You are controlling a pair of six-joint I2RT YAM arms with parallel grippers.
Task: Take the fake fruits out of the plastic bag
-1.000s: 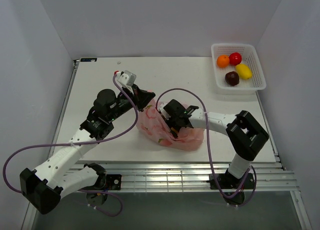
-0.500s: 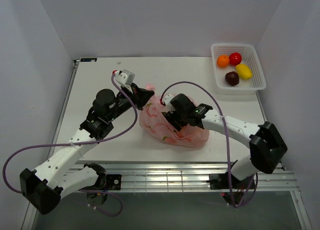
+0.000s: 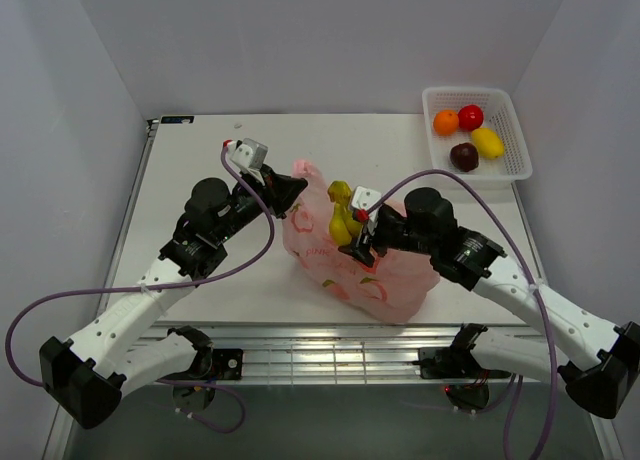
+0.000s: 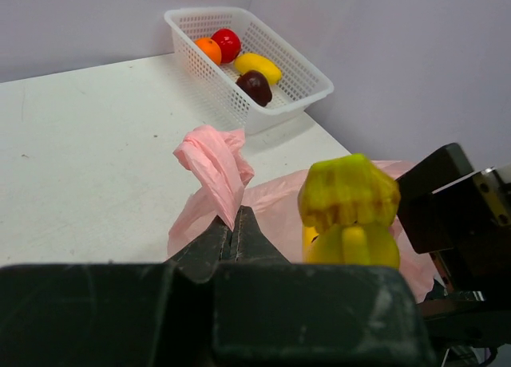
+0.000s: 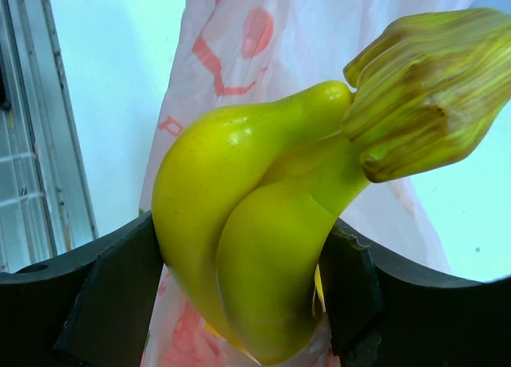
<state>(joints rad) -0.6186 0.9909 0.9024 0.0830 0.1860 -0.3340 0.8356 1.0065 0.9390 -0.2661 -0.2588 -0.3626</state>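
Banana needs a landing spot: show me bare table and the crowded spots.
Bare: the far strip of table between the pink bag and the back wall, left of the white basket; also the far-left corner. Crowded: the middle, where bag, left arm and right arm meet, and the basket, holding four fruits.

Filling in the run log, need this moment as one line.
left tool: shut on bag | right tool: shut on banana, held over bag | basket: four fruits
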